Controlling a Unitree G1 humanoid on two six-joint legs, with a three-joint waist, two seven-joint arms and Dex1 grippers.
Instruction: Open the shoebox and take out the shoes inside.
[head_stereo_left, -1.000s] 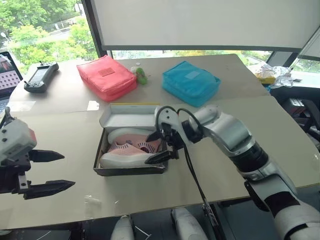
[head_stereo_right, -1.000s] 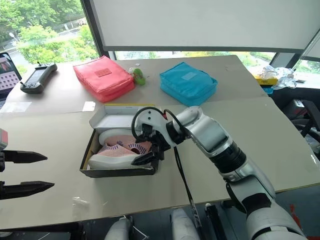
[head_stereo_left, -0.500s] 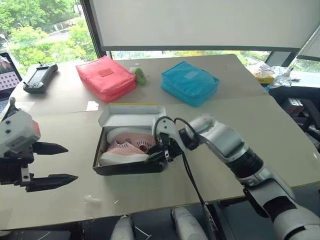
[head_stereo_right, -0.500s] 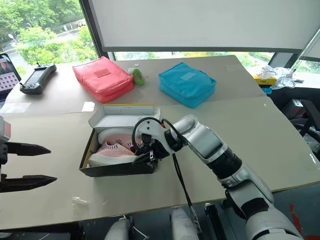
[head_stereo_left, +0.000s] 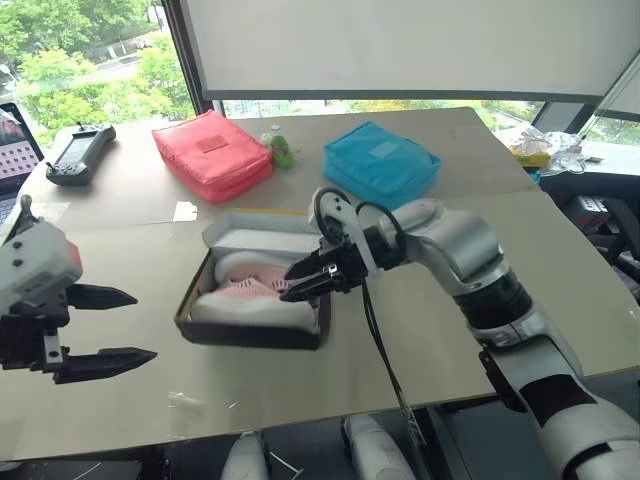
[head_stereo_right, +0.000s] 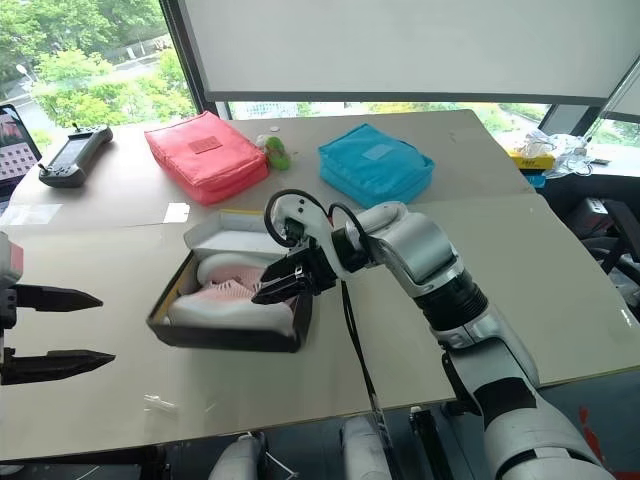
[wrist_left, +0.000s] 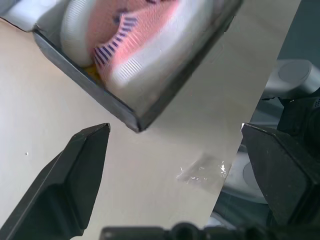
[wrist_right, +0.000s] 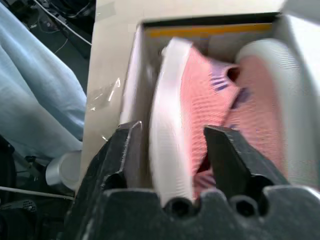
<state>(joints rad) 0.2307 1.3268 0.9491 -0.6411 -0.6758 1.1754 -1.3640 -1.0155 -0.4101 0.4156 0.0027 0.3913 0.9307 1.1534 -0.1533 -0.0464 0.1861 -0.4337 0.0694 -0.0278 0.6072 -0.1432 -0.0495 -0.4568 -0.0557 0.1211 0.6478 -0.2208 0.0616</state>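
Observation:
The shoebox (head_stereo_left: 250, 332) lies open in the middle of the table, its white-lined lid (head_stereo_left: 262, 226) folded back and its right end tipped up a little. Two pink shoes (head_stereo_left: 243, 296) with white soles lie inside. My right gripper (head_stereo_left: 300, 285) reaches into the box's right end. In the right wrist view its fingers (wrist_right: 127, 150) sit on either side of the nearer shoe's (wrist_right: 172, 115) sole edge, now opening. My left gripper (head_stereo_left: 145, 325) hangs open left of the box, holding nothing; the left wrist view shows the box's near corner (wrist_left: 136, 120) just beyond it.
At the back of the table lie a red pouch (head_stereo_left: 212, 153), a blue pouch (head_stereo_left: 381, 165), a small green object (head_stereo_left: 283, 152) between them and a black controller (head_stereo_left: 82, 153). A scrap of clear tape (head_stereo_left: 185, 400) is stuck near the front edge.
My right gripper dipped into the box's right end, closed on the nearer shoe and rose slightly. The box slid left and its right end lifted. The left gripper stayed put.

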